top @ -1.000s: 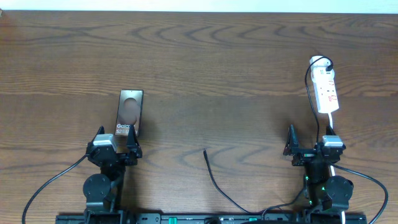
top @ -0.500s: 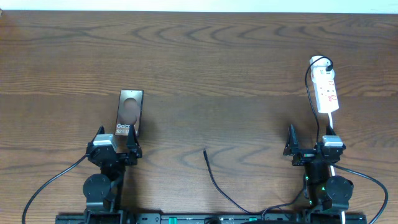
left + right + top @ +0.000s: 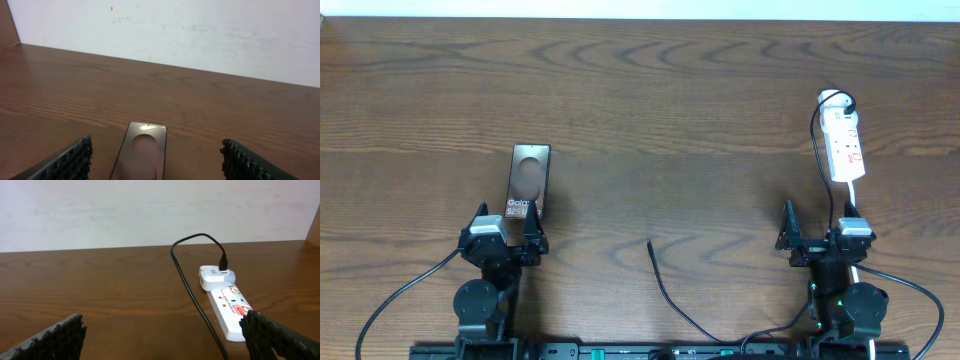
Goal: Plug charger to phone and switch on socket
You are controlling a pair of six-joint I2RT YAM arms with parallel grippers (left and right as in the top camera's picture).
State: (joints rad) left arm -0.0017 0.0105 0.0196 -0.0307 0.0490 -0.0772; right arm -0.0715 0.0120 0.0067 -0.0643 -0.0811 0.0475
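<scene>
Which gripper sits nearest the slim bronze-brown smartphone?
The left gripper: the slim bronze-brown glossy smartphone lies just ahead of it, its near end below the open fingers. The right gripper faces the white elongated power strip instead.

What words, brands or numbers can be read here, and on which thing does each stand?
"Gala": white letters on the phone, the word's end hidden.
Line under it on the phone: "S25", the line's end hidden.
Red print on the socket: too small to read.
No other text shows.
</scene>
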